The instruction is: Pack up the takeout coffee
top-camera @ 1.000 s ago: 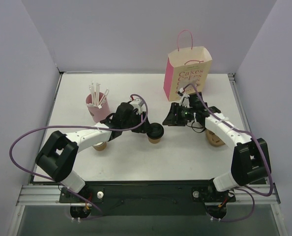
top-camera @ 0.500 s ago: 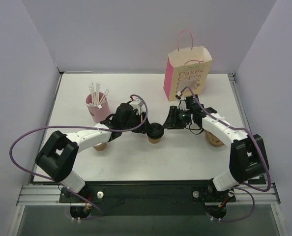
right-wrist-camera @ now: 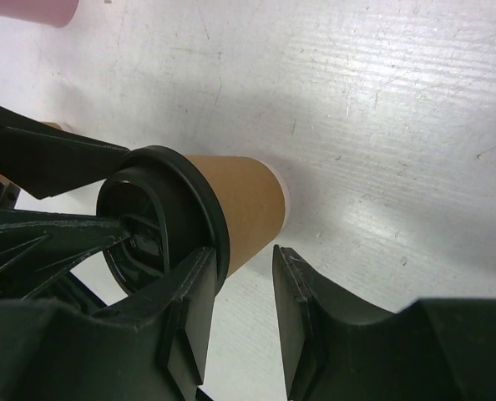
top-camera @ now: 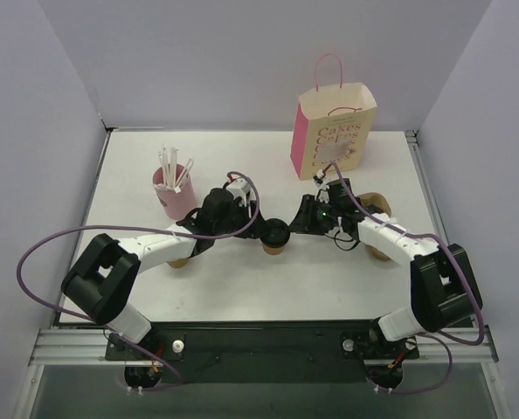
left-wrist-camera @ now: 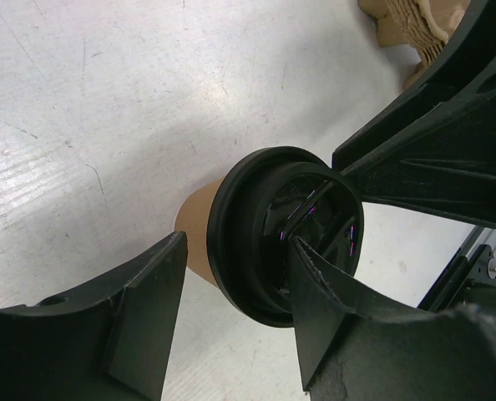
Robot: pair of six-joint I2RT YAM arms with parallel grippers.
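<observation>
The takeout coffee [top-camera: 275,236], a brown paper cup with a black lid, stands upright mid-table. It also shows in the left wrist view [left-wrist-camera: 283,236] and in the right wrist view [right-wrist-camera: 235,205]. My left gripper [top-camera: 259,230] is open at its left side. In the left wrist view [left-wrist-camera: 238,251] one finger lies beside the cup wall and the other overlaps the lid. My right gripper [top-camera: 297,218] is open at its right side. In the right wrist view [right-wrist-camera: 243,253] the cup sits just past the fingertips, one finger by the lid rim.
A pink and cream paper bag [top-camera: 333,131] stands open at the back right. A pink cup of white straws [top-camera: 174,188] stands at the left. A lidless brown cup [top-camera: 179,259] sits under my left arm. Brown corrugated items [top-camera: 378,249] lie under my right arm.
My right gripper has moved down a little at the cup's right side. My left gripper has stayed at the cup, shifting only slightly.
</observation>
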